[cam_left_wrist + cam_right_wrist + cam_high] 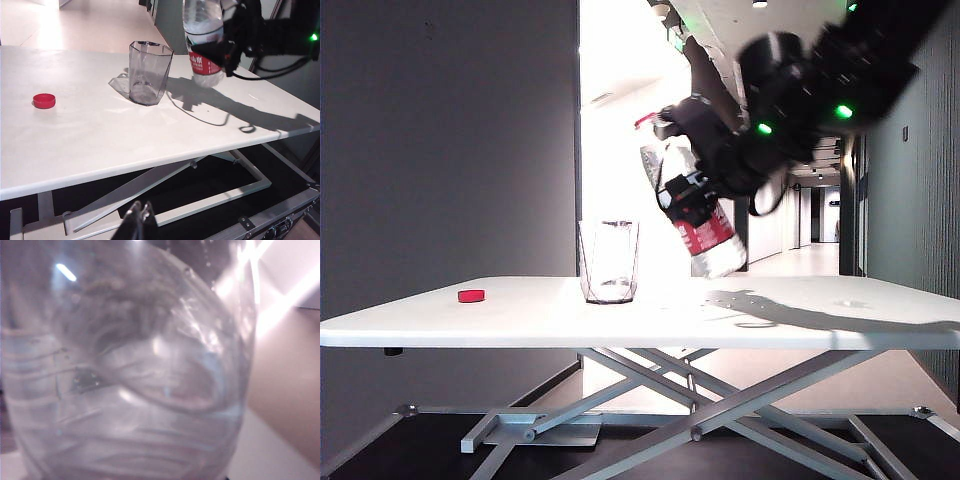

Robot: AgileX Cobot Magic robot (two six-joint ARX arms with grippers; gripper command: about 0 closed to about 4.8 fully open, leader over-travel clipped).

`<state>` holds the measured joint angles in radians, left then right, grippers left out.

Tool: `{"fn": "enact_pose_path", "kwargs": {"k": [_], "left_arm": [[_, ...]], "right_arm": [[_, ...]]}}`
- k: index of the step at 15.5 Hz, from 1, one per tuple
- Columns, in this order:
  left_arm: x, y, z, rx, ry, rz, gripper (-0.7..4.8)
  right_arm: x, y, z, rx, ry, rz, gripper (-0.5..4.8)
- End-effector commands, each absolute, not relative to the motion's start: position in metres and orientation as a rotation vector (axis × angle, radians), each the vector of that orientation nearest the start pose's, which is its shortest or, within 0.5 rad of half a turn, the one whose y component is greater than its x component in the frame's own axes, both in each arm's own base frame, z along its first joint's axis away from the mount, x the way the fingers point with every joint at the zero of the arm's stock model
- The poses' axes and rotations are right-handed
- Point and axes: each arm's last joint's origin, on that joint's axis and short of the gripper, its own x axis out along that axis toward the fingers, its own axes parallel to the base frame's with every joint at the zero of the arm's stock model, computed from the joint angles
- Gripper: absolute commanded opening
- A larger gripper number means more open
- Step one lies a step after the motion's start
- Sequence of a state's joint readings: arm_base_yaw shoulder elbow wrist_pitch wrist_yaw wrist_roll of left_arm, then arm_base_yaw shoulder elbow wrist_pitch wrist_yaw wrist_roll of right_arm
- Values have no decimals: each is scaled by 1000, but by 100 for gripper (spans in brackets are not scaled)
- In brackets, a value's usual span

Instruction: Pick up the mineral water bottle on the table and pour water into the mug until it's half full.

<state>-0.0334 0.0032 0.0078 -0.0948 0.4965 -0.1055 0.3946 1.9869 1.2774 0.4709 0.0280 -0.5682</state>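
On the white table (800, 325) stands the mug (609, 261), upright, near the middle. Above the table and to the right of the mug, the right gripper (705, 180) holds the bottle (705, 230) in the air, its jaws pinching the body at the red label; the bottle is tilted, neck toward the mug side. Far left on the table lies a red cap (471, 295). Higher than the table top the left gripper (140, 220) hangs with fingers pressed together

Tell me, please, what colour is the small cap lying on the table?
Red; the cap shows best in the left wrist view.
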Motion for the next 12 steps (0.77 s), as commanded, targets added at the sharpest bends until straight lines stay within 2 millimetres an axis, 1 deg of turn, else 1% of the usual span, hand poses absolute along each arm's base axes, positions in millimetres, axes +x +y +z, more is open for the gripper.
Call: {"fn": "enact_pose_path", "kwargs": {"k": [1, 4, 6, 8, 10, 12], "left_arm": [[93, -17, 158, -122, 112, -531, -5], [93, -17, 158, -119, 111, -531, -5], [93, -17, 158, -118, 111, -529, -5], [93, -17, 158, -103, 107, -528, -5], [93, -17, 158, -104, 107, -528, -5], [93, -17, 158, -104, 107, -528, -5]], "right_arm": [[413, 177, 234, -702, 47, 316, 259], [414, 176, 234, -803, 83, 256, 259], [414, 176, 233, -850, 95, 262, 259], [414, 175, 233, -911, 102, 232, 259], [414, 174, 233, -1016, 106, 209, 259], [414, 173, 233, -1069, 109, 198, 259]]}}
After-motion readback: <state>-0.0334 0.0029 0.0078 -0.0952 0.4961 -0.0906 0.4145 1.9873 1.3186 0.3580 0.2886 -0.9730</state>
